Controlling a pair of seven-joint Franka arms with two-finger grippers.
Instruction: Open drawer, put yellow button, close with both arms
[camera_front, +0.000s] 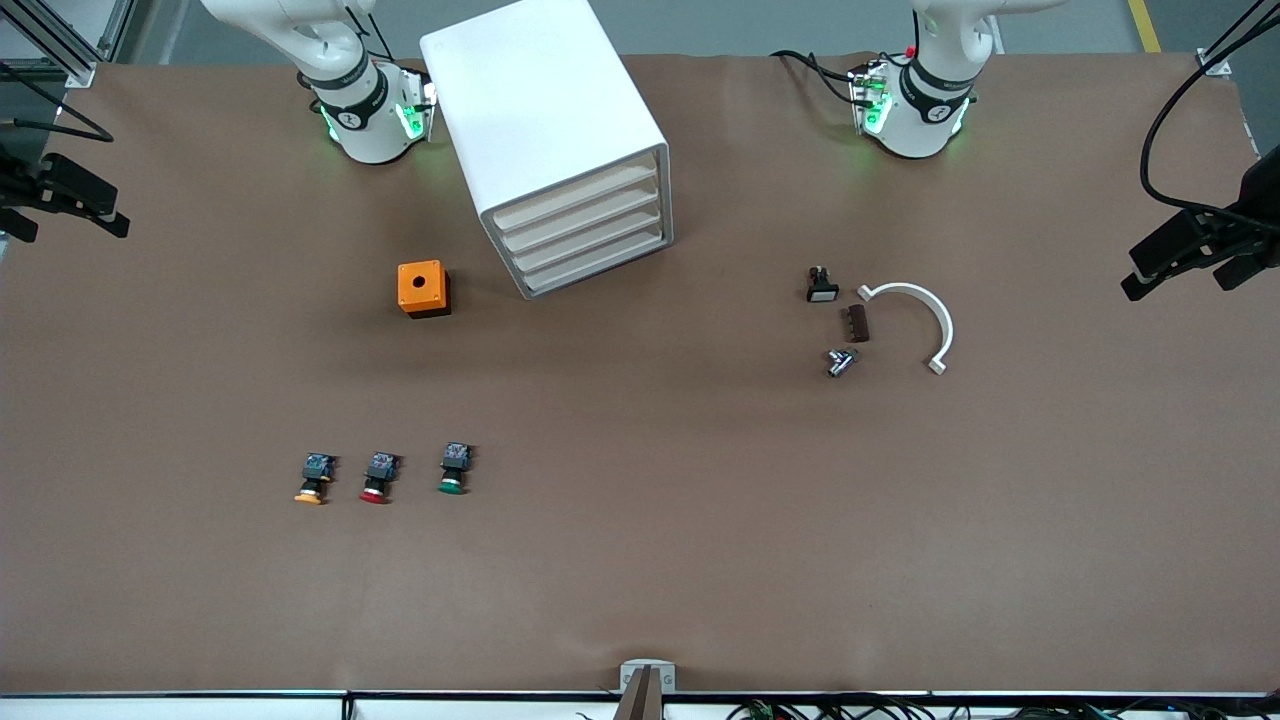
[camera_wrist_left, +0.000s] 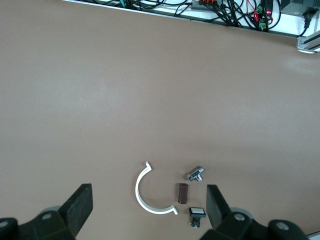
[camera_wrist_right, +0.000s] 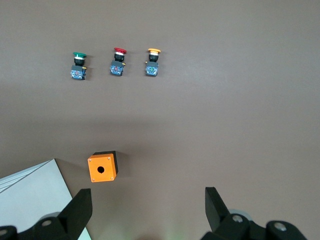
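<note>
Held high above the desk (camera_front: 640, 560), both claws are seen with fingers spread wide and nothing between them. The left claw (camera_wrist_left: 150, 210) is raised over the left arm's end of the desk, above a group of small parts: a curved white bracket (camera_wrist_left: 146, 192), a dark brown block (camera_wrist_left: 183, 193), a small metal fitting (camera_wrist_left: 196, 174) and a white-capped switch (camera_wrist_left: 196, 214). These four lie close together but apart from one another.

The right claw (camera_wrist_right: 149, 207) is raised over the right arm's end of the desk, above bare desk beside the small orange box (camera_wrist_right: 102, 167), whose round hole faces upward. A corner of the white cabinet (camera_wrist_right: 35, 190) is seen in the right wrist view, just beside that box.

In the front view the cabinet is set at an angle between the two arm bases, and its four drawers are all pushed in; the top drawer (camera_front: 578, 195) is flush with the others. Three pushbuttons are laid in a row nearer to the front camera than the orange box. The yellow button (camera_front: 314, 479) is placed at the end of that row toward the right arm's end of the desk, the red button (camera_front: 378, 478) just beside it, and the green button (camera_front: 454, 469) next along. All three are lying on the desk, untouched.
</note>
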